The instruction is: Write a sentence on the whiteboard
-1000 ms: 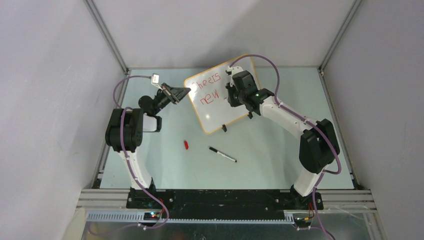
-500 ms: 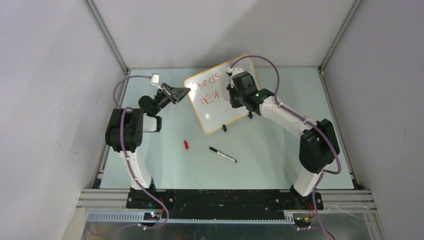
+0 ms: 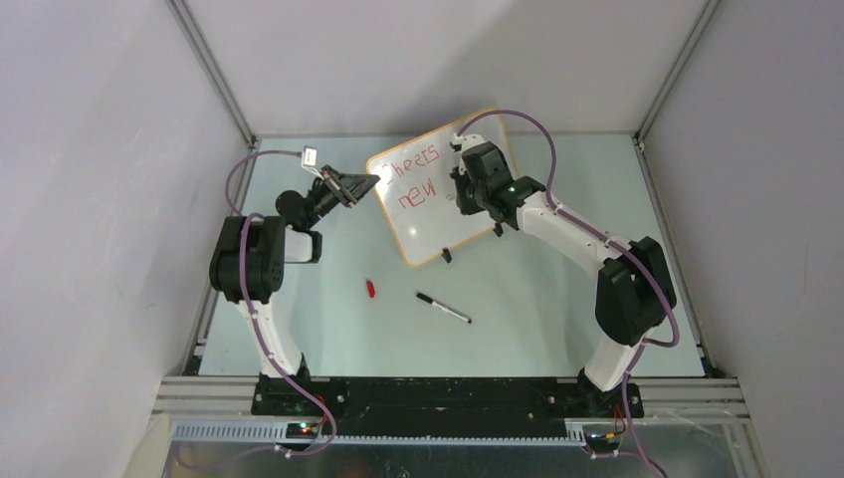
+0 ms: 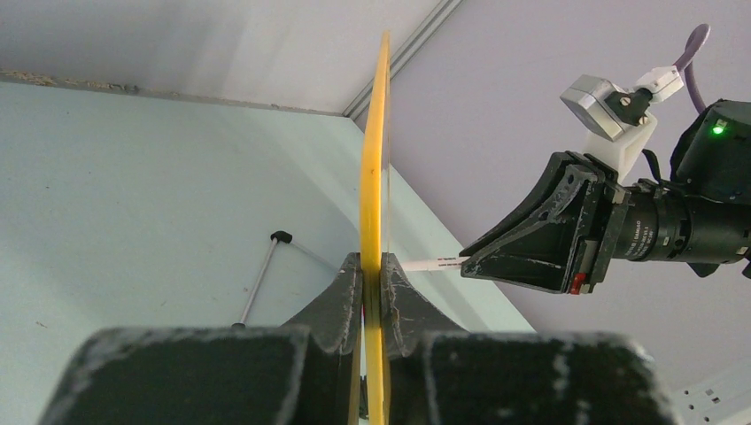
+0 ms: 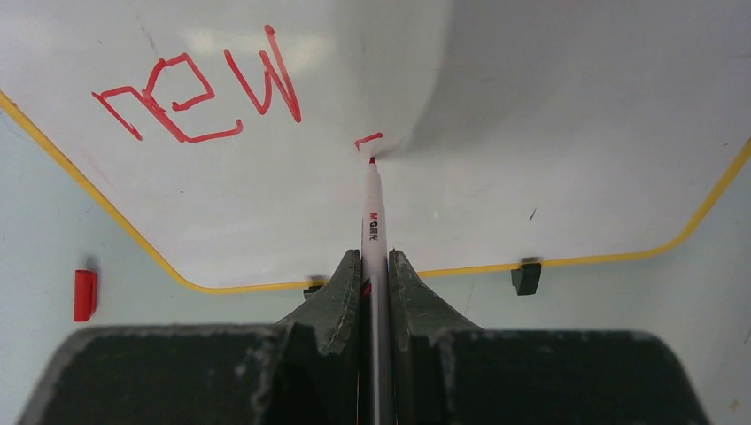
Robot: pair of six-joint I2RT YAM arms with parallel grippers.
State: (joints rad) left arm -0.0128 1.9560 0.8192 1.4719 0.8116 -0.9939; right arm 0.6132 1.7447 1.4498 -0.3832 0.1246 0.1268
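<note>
In the upper centre of the top view the whiteboard (image 3: 434, 229) stands tilted on the table, its left edge clenched in the left gripper (image 4: 372, 279). The right gripper (image 5: 375, 270) grasps a red marker (image 5: 371, 208), whose tip meets the board beside a short stroke near "new" of the sentence (image 3: 416, 177).
</note>
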